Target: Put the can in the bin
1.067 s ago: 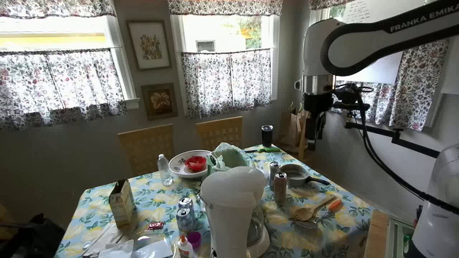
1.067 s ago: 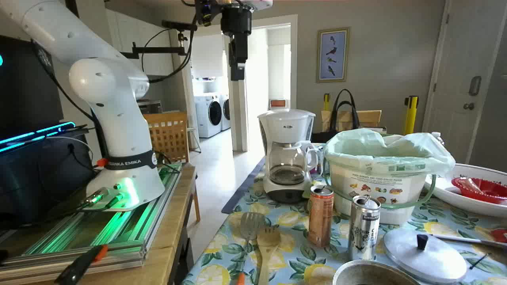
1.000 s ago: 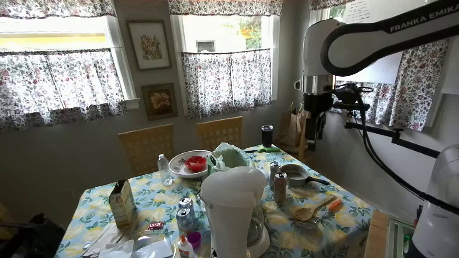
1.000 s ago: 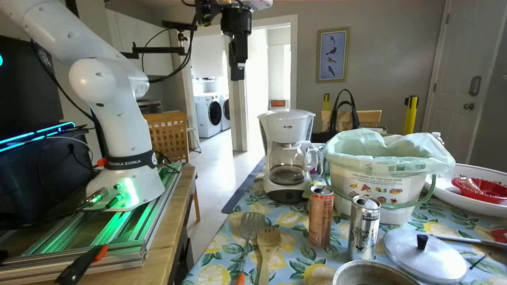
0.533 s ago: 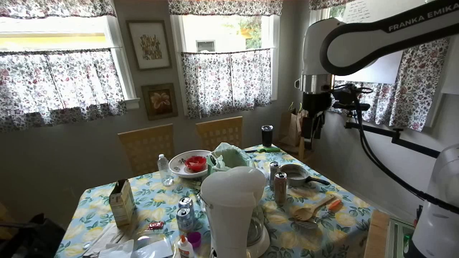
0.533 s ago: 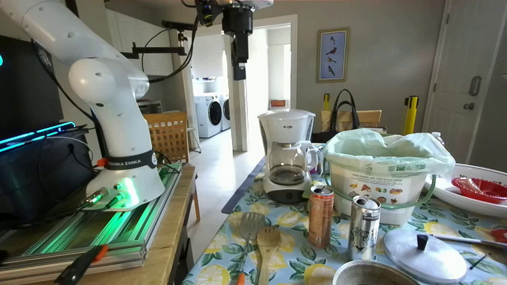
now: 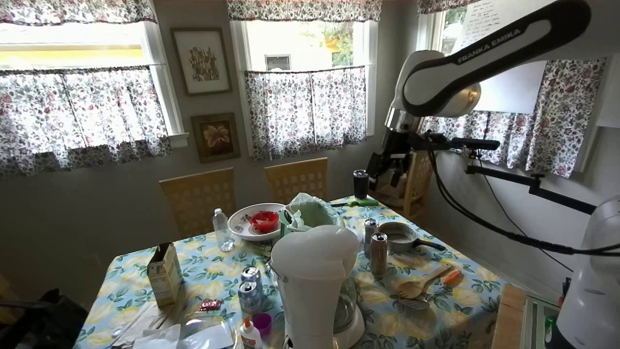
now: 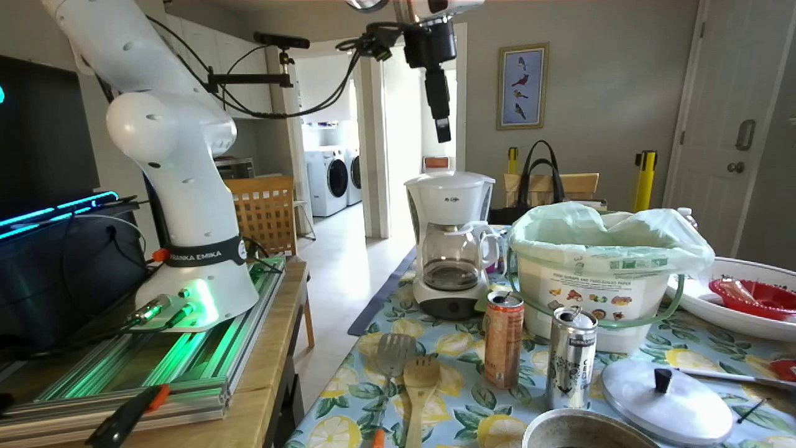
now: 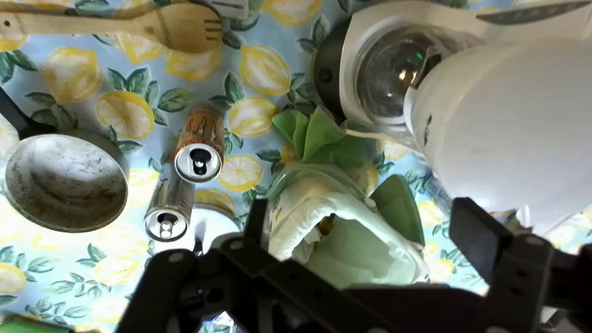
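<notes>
The can is an upright silver can point(image 8: 571, 361) in front of the bin in an exterior view. It also shows in an exterior view point(image 7: 370, 236) and in the wrist view point(image 9: 172, 203), beside an orange can point(image 9: 200, 138). The bin is a white bucket with a pale green liner point(image 8: 591, 292); its open mouth faces up in the wrist view point(image 9: 314, 206). My gripper point(image 9: 367, 226) is open with nothing between its fingers. It hangs tilted, high above the table, in both exterior views point(image 7: 385, 180) point(image 8: 443, 129). The silver can lies outside the jaws, to their left in the wrist view.
A white coffee maker point(image 8: 451, 242) stands beside the bin. A pot point(image 9: 67, 182), a pot lid point(image 8: 668, 401) and spatulas point(image 8: 420, 386) lie near the cans. Two more silvery-blue cans point(image 7: 250, 295), a carton point(image 7: 164, 276) and a bottle point(image 7: 223, 230) stand farther off.
The arm has swung away from its base over the table. The gripper has moved left in one exterior view and right in another, and has turned and tilted. The cans and bin have not moved.
</notes>
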You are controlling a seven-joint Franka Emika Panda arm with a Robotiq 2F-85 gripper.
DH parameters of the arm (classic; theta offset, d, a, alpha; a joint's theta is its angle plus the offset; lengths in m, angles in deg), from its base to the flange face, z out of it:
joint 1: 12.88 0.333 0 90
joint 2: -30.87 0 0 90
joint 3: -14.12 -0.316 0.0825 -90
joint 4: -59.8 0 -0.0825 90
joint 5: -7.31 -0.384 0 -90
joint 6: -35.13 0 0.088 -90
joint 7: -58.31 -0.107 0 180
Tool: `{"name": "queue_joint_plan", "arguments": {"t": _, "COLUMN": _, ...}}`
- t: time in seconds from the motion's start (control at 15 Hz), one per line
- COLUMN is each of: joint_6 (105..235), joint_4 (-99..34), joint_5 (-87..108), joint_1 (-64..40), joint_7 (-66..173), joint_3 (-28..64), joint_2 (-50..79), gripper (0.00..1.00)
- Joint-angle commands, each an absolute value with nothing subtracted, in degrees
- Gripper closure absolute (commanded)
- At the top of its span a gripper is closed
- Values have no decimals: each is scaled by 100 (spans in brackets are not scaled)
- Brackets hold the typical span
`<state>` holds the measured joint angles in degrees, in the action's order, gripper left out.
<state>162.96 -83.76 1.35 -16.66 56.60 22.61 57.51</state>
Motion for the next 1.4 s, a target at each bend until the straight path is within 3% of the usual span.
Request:
{"name": "queue_joint_plan", "arguments": {"t": 0.0, "joint_6": 17101, "joint_4": -8148, "joint_5": -114, "joint_1": -1671, "joint_7": 5967, "joint_3": 2361, "joint_2": 4933, "gripper": 0}}
{"name": "queue_joint_plan", "arguments": {"t": 1.33, "joint_6": 18582, "joint_4": -7609, "joint_5": 107, "joint_1": -2317, "joint_7": 7545, "joint_3": 2444, "joint_2": 2194, "gripper": 0}}
